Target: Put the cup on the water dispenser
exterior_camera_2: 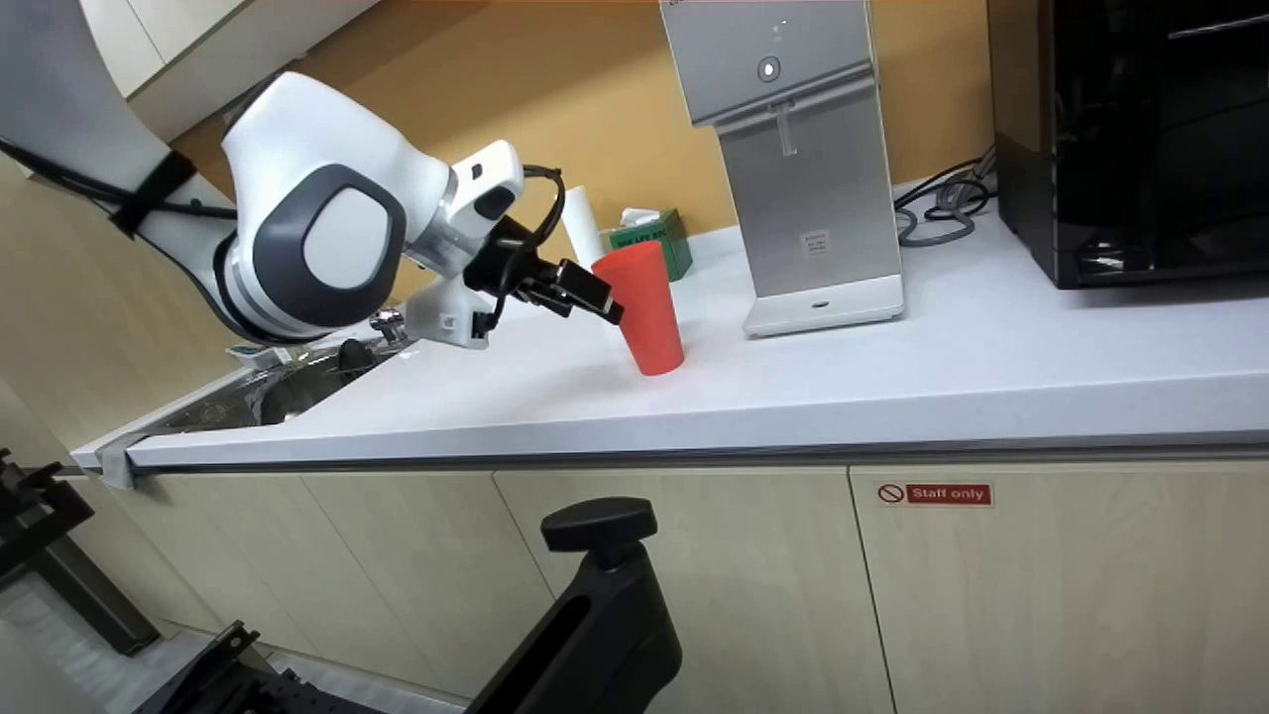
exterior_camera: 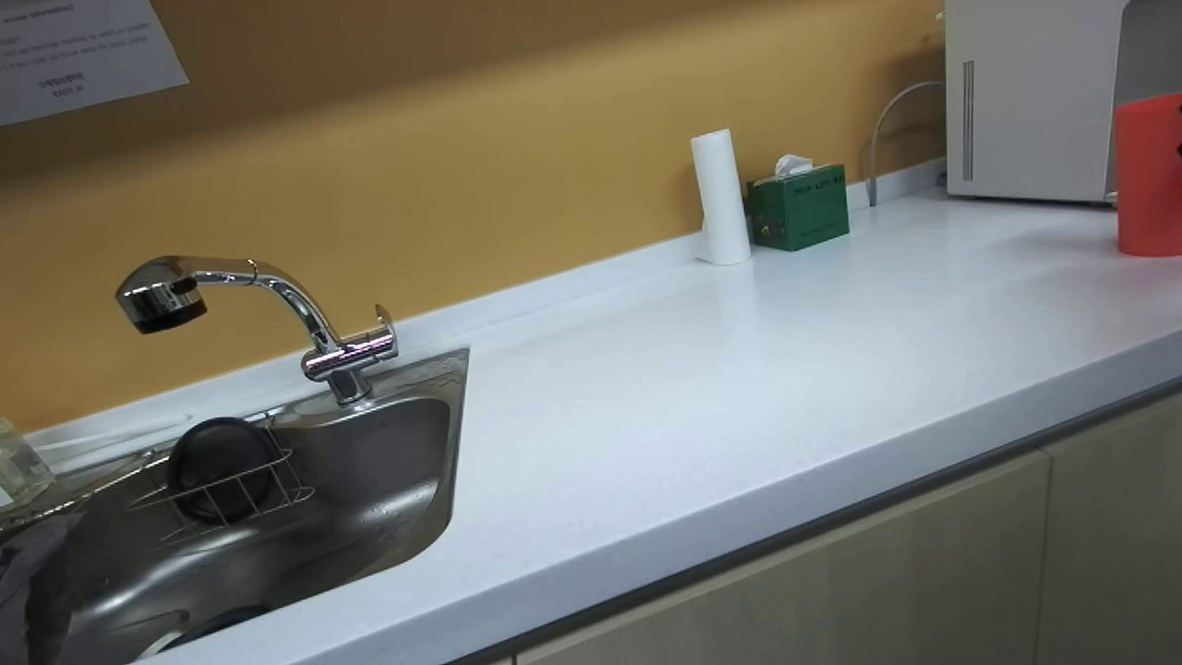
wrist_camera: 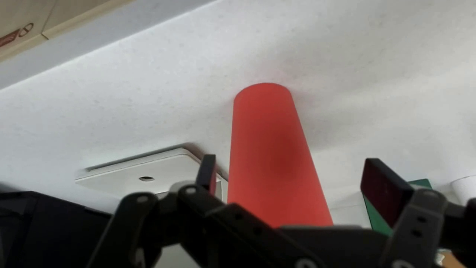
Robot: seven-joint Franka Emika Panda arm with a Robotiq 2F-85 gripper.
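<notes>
- Red cup [exterior_camera_2: 649, 317]: upright on the white countertop [exterior_camera_2: 1071, 342], near the water dispenser [exterior_camera_2: 818, 218], apart from its base.
- Gripper [wrist_camera: 295, 178]: at the cup, fingers [wrist_camera: 386, 190] spread wide. Wrist view has the cup in the gap between them, space on both sides, so unclamped.
- Same view: dispenser's white base to one side of the cup, partly behind a finger; green box [wrist_camera: 376, 217] partly behind the opposite finger.
- Arm [exterior_camera_2: 327, 129]: white and grey, extends from upper left in an exterior view. Gripper end overlaps the cup's upper part there; can't tell if they touch.
- Dispenser: grey front, round button, spout above the base. Stands on the countertop.
- In an exterior view the cup [exterior_camera: 1150, 185] is cut off by the right edge, just past the dispenser's pale side panel.
- White cylinder [exterior_camera: 723, 203]: upright, just beside the green box, tissue [exterior_camera: 793, 165] poking from the box top; both by the orange wall [exterior_camera: 508, 185].
- Chrome faucet [exterior_camera: 346, 357] at the back of the steel sink [exterior_camera: 397, 443]; round black item [exterior_camera: 220, 462] in the sink, on edge.
- Black appliance [exterior_camera_2: 1160, 149] on the dispenser's far side from the cup; cables [exterior_camera_2: 957, 198] between appliance and dispenser.
- Red "Staff only" sign [exterior_camera_2: 949, 494] on a cabinet door [exterior_camera_2: 1071, 605] under the countertop.
</notes>
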